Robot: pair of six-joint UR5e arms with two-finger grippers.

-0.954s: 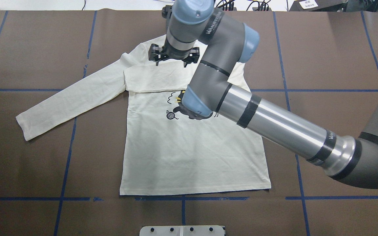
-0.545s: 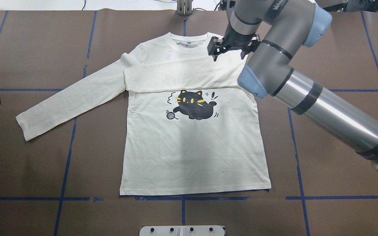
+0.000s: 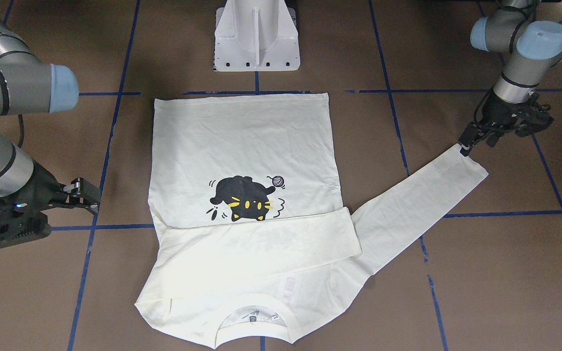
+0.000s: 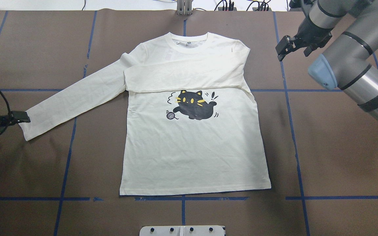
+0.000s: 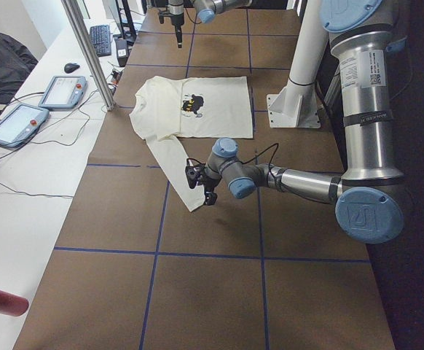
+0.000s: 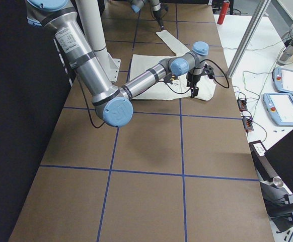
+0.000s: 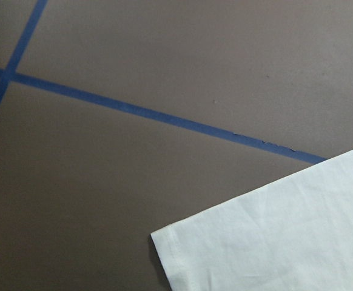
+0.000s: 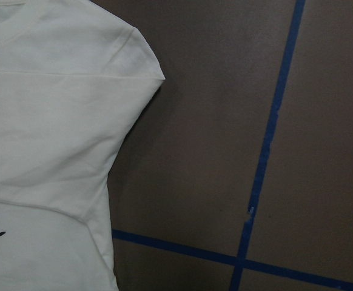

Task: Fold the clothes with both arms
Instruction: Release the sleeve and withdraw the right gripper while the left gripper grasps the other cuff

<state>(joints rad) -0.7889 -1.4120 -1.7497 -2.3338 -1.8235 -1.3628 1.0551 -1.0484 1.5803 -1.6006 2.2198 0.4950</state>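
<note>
The shirt (image 4: 195, 157) lies flat on the surface (image 4: 323, 157), one sleeve (image 4: 176, 77) folded across. Our right gripper (image 4: 293, 52) hovers alongside, jaws apart. Our left gripper (image 4: 23, 118) meets the outstretched cuff (image 4: 31, 126), jaws apart. Next we pinch it.

**Room around the shirt**

I see bare brown desk (image 4: 323, 147) on every side of the shirt (image 4: 192, 150), so a gripper could come in along the hem or along the side on the robot's right. On the robot's left the outstretched sleeve (image 4: 74, 95) slants across that side, and the left gripper (image 4: 20, 117) sits right at its cuff. The right arm (image 4: 356, 65) hangs over the far right corner, with the right gripper (image 4: 294, 50) beside the shoulder, apart from the cloth. The white pedestal base (image 3: 256, 39) stands near the hem, and a metal post (image 4: 183, 8) stands beyond the collar.
</note>
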